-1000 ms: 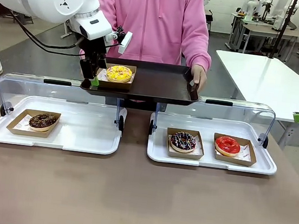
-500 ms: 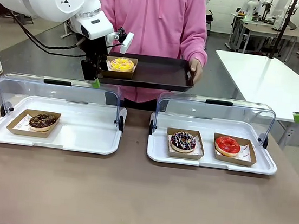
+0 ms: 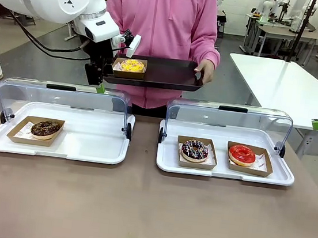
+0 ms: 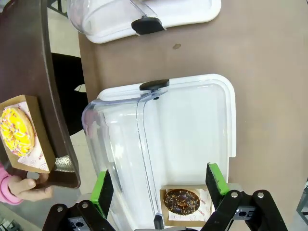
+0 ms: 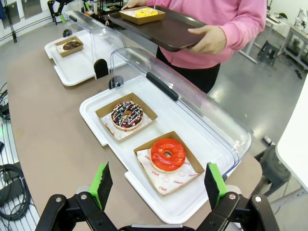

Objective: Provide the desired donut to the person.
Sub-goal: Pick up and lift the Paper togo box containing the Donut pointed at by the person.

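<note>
Now just right of wide-open, empty left gripper (image 4: 159, 185): yellow donut (image 3: 132, 65) on tray (image 3: 170, 74) held by person (image 3: 159, 20); right gripper (image 5: 158, 184) far off right, likewise open, empty.

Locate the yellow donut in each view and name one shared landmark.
Front view: yellow donut upper centre-left, on the dark tray's left end.
Left wrist view: yellow donut at the left edge, mid-height.
Right wrist view: yellow donut at top centre.
Shared landmark: the dark tray that the person holds under it.
</note>
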Controlling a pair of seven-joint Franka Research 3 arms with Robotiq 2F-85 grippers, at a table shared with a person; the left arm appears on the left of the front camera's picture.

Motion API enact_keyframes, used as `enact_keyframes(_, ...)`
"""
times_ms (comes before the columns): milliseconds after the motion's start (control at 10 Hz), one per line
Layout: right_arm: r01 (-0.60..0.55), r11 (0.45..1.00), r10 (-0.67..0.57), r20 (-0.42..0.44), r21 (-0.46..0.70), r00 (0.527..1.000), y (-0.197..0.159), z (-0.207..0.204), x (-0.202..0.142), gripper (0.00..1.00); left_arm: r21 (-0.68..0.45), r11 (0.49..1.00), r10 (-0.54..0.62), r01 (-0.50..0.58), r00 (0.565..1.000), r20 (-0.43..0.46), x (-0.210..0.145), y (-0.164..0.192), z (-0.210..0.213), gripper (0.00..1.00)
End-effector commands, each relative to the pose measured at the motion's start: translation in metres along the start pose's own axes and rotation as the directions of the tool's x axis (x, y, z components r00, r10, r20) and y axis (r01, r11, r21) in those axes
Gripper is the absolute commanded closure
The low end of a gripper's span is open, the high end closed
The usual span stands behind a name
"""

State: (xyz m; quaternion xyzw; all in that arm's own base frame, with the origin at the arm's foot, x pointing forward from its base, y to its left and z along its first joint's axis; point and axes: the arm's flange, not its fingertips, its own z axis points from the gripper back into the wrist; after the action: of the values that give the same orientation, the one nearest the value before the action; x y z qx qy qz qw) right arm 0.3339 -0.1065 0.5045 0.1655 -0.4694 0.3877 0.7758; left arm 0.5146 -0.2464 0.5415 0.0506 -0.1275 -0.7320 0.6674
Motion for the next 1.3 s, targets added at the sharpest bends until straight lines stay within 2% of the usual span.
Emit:
enact_keyframes(0,-0.004,1.0,0.003,0.025,0.011,1.0,-0.002,-0.004,-0.001,0.0,0.013,1.0,-0.004,0.004,1.0,-0.007,-0.001,0.002,0.0,0.0)
enact_keyframes(900,-0.004,1.0,0.003,0.025,0.011,1.0,-0.002,-0.004,-0.001,0.0,0.0,1.0,0.0,0.0,1.0,0.0,0.0,0.0,0.0,0.0)
enact_keyframes(1000,-0.004,1.0,0.003,0.025,0.011,1.0,-0.002,-0.004,-0.001,0.0,-0.032,0.996,0.086,-0.086,0.996,-0.004,-0.01,-0.021,0.024,0.0)
enact_keyframes(1200,-0.004,1.0,0.003,0.025,0.011,1.0,-0.002,-0.004,-0.001,0.0,-0.111,0.954,0.282,-0.279,0.959,0.017,-0.058,-0.073,0.061,0.0)
